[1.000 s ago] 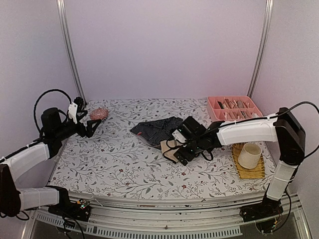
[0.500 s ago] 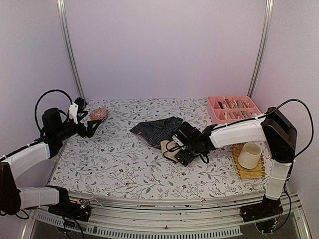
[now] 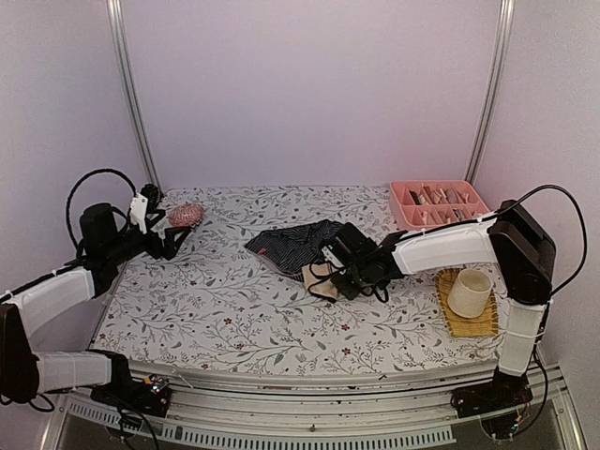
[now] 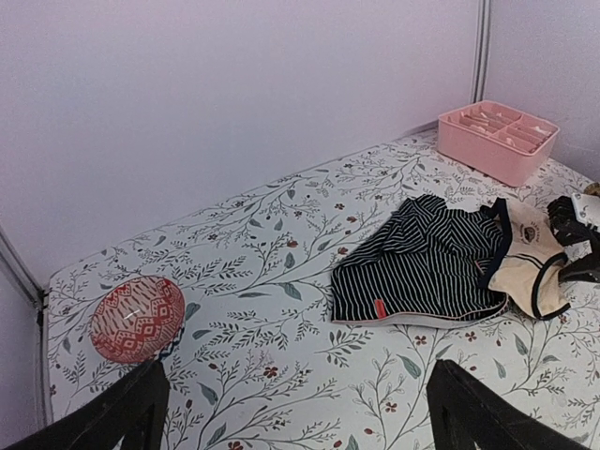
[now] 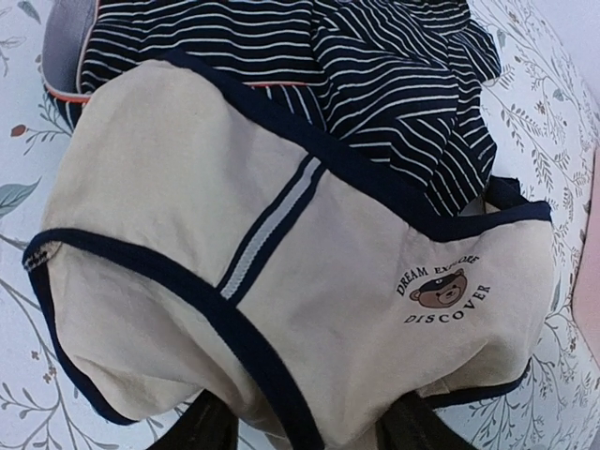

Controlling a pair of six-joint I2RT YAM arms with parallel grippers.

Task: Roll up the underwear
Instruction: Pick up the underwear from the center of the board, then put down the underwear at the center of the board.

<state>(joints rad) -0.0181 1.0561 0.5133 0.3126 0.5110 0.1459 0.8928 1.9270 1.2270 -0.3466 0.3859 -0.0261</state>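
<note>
The beige underwear [image 3: 317,279] with dark edging and a small bear print lies in mid-table, overlapping the near right edge of the navy striped underwear [image 3: 295,242]. In the right wrist view the beige underwear [image 5: 281,281] fills the frame, with the navy one [image 5: 375,84] behind it. My right gripper [image 5: 305,433] straddles the beige cloth's near edge; its fingers [image 5: 206,427] stand partly closed, tips hidden under bunched fabric. My left gripper [image 4: 295,412] hovers open and empty at the far left, well short of both underwear [image 4: 422,267].
A round reddish patterned bowl [image 3: 186,215] lies at the back left beside my left gripper [image 3: 176,240]. A pink divided tray [image 3: 441,202] sits at the back right. A cream cup [image 3: 469,292] stands on a yellow mat [image 3: 469,323] near the right edge.
My right gripper slid left onto the beige underwear and its fingers have narrowed around the cloth's edge. The left arm has not moved.
</note>
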